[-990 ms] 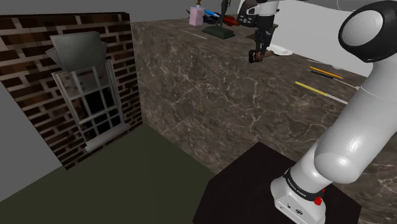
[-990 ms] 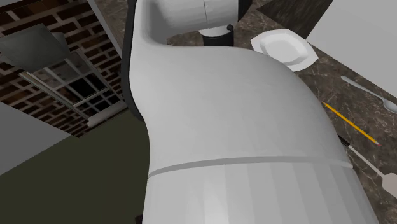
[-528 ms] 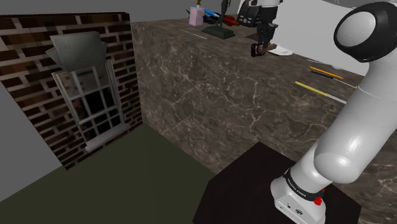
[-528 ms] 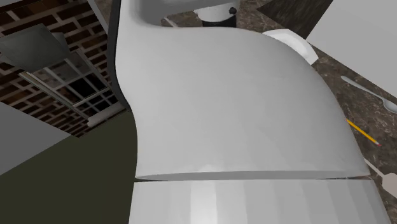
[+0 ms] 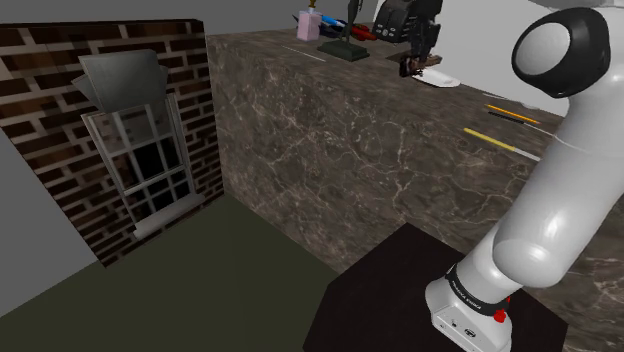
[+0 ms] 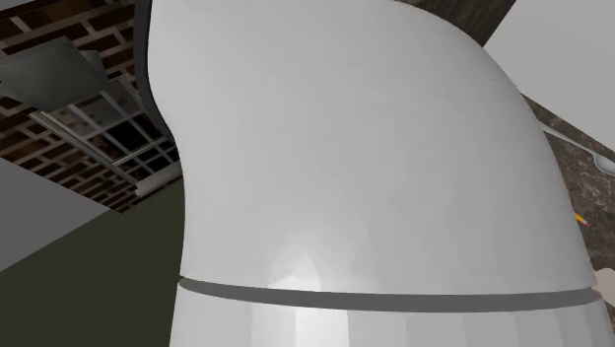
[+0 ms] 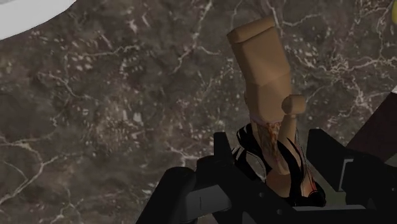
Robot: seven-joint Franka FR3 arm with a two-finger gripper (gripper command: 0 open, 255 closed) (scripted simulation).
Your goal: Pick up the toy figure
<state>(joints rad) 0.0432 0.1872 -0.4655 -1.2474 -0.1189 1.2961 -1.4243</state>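
Observation:
The toy figure (image 7: 266,83) is a tan, blocky doll with dark hair, and it is clasped between my gripper's (image 7: 270,162) two black fingers. It hangs well above the dark marble counter (image 7: 95,121). In the shoulder view my gripper (image 5: 415,62) holds the small brown figure (image 5: 412,68) in the air over the far end of the counter (image 5: 350,150), close to a white plate (image 5: 440,80).
On the far counter stand a pink bottle (image 5: 308,22) and a dark green tray (image 5: 345,47). Yellow pencils (image 5: 505,113) lie toward the shoulder view's right. A brick wall with a window (image 5: 140,150) is at the left. My white arm (image 6: 375,177) blocks most of the second exterior view.
My gripper has risen with the toy figure in it, climbing steadily away from the counter top. The arm has swung closer to the second exterior camera, hiding the plate there.

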